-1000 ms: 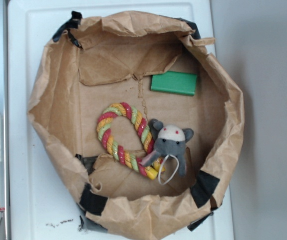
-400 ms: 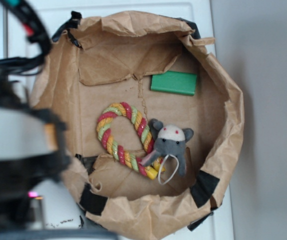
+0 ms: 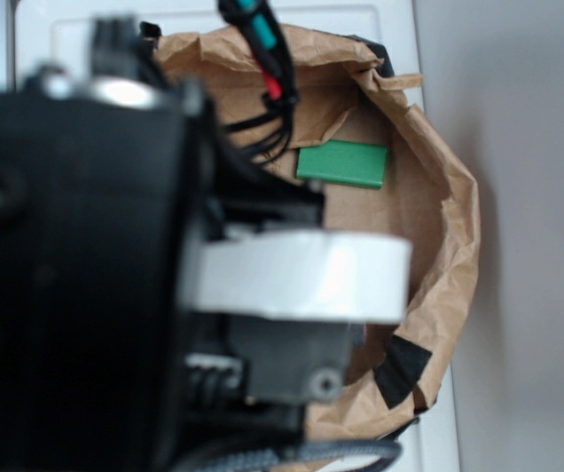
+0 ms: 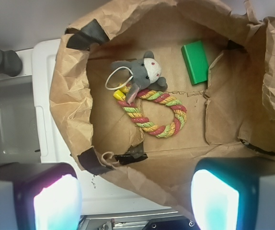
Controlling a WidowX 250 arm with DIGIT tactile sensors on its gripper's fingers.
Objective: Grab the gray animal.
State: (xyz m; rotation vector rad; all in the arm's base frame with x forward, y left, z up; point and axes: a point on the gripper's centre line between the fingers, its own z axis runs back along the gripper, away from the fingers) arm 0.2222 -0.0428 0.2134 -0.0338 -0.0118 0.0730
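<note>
The gray animal [image 4: 142,73] is a small plush donkey with a white muzzle and a white string loop, lying inside the brown paper bag [image 4: 75,96] in the wrist view. It rests against one end of a red-yellow-green rope ring [image 4: 155,111]. My gripper [image 4: 135,201] is high above the bag's near edge, open, with nothing between its fingers [image 4: 214,201]. In the exterior view the arm [image 3: 95,275] fills the left and centre and hides the donkey and the ring.
A green block [image 4: 195,61] lies on the bag floor beside the donkey, and shows as the green block [image 3: 342,162] from outside. Black tape [image 4: 92,32] holds the bag's crumpled walls. The bag sits on a white tray [image 4: 44,62].
The arm has swung in from the left over the bag, now covering the donkey and rope ring in the exterior view. The objects in the bag have not moved.
</note>
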